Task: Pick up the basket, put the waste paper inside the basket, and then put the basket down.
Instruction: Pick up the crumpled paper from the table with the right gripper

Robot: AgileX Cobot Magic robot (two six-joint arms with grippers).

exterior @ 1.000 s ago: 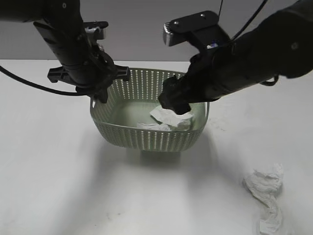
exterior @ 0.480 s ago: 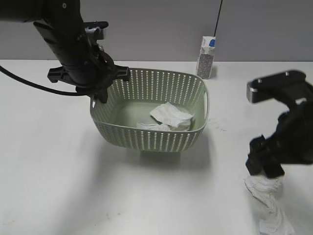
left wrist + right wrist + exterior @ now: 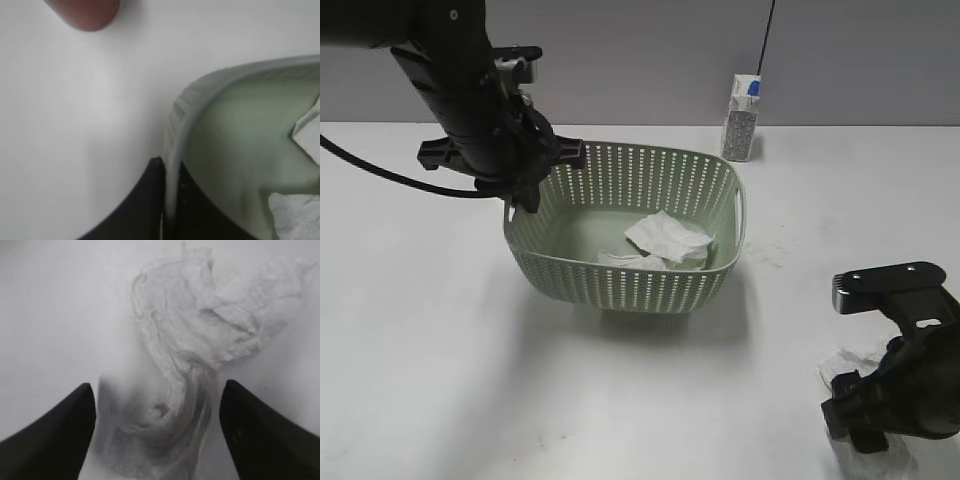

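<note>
A small white-and-blue carton point(image 3: 741, 118) stands upright near the far edge of the white desk point(image 3: 420, 330), right of centre.

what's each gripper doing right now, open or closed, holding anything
Left gripper: closed on the basket rim.
Right gripper: open, fingers either side of the waste paper on the table, holding nothing.

The left gripper point(image 3: 523, 190) is clamping the left rim of the basket point(image 3: 620, 285), which is held up above the middle of the table point(image 3: 420, 350) with crumpled waste paper point(image 3: 665, 240) lying inside. The right gripper point(image 3: 865, 435) is hanging low over another paper piece point(image 3: 850, 360) near the front right corner, while a small carton point(image 3: 741, 118) is standing at the back edge
</note>
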